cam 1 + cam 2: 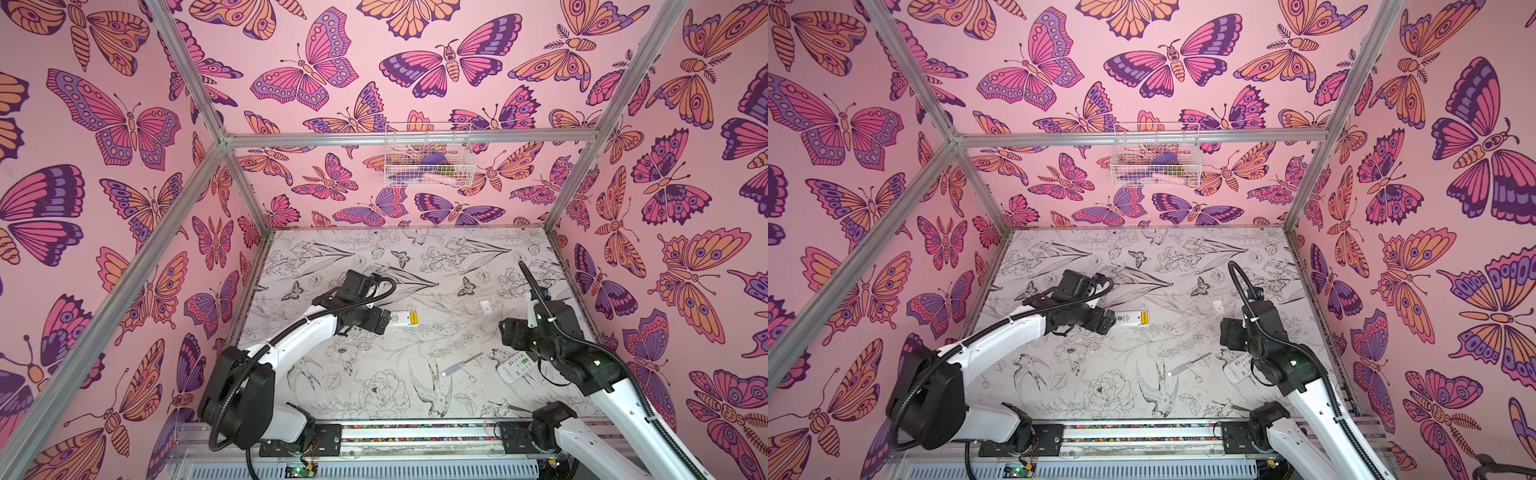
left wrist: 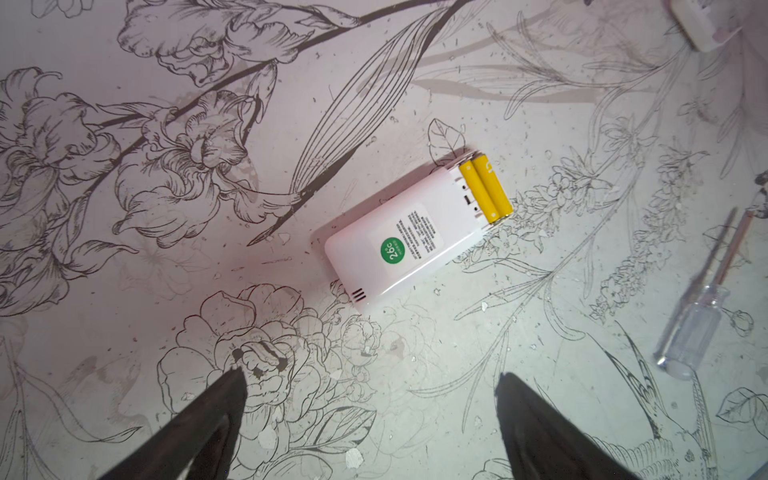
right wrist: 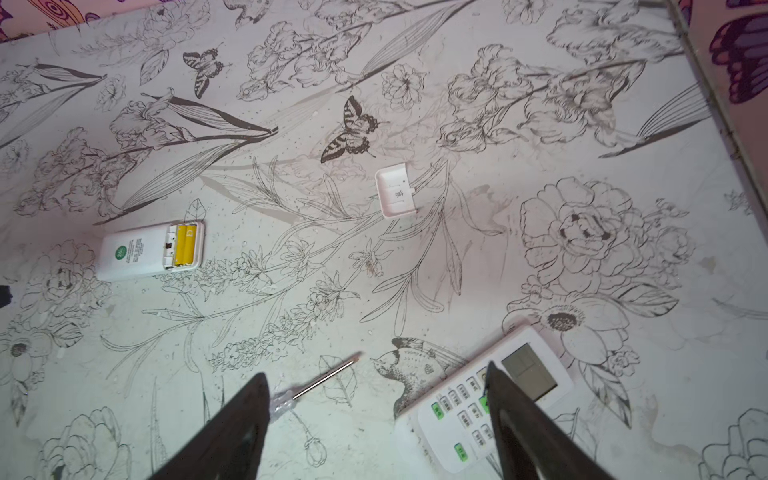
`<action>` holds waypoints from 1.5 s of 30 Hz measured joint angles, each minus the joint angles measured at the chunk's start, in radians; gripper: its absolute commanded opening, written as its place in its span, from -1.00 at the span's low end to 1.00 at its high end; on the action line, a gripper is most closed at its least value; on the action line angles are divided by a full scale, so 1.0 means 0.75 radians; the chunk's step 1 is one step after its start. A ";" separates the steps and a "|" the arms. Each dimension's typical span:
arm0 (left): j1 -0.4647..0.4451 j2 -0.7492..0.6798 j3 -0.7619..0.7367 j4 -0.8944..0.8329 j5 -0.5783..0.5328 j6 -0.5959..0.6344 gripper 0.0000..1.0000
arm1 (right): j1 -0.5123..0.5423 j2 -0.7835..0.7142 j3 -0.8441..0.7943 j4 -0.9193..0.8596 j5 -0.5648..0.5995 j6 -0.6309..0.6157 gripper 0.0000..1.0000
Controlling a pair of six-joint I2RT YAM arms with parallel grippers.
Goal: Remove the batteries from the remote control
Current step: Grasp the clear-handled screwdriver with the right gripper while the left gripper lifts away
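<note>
On the bench [image 1: 365, 266], a screwdriver [image 1: 461, 364] and face-up remote [image 1: 513, 368] are overhung by the right end effector [image 3: 376, 370], held apart, empty. Beyond, two yellow batteries [image 2: 486, 187] are seated in the overturned remote control [image 2: 399, 245], near the left end effector [image 2: 370, 374], likewise apart. Farthest, a white cover [image 3: 395, 191] is seen.

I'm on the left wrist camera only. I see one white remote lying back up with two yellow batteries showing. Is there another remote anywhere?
Observer: Yes, a second remote lies close by the right gripper.
Operator: Is its compartment open?
Observer: Cannot tell. It lies keypad and screen up, so its back is hidden.
Operator: What's the white piece at my frame's edge?
Observer: A loose battery cover, lying apart from the second remote.
</note>
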 measured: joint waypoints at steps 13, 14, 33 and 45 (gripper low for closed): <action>0.215 -0.195 -0.091 0.054 0.176 0.012 0.90 | 0.581 0.190 -0.064 -0.070 0.230 0.565 0.30; 0.235 -0.211 -0.091 0.062 0.186 0.012 0.89 | 0.604 0.217 -0.064 -0.069 0.241 0.592 0.30; 0.469 -0.273 -0.142 0.091 0.321 -0.030 0.85 | 0.853 0.682 -0.153 0.307 0.239 0.846 -0.07; 0.505 -0.287 -0.179 0.108 0.356 -0.035 0.84 | 0.858 0.760 -0.221 0.401 0.209 0.887 -0.18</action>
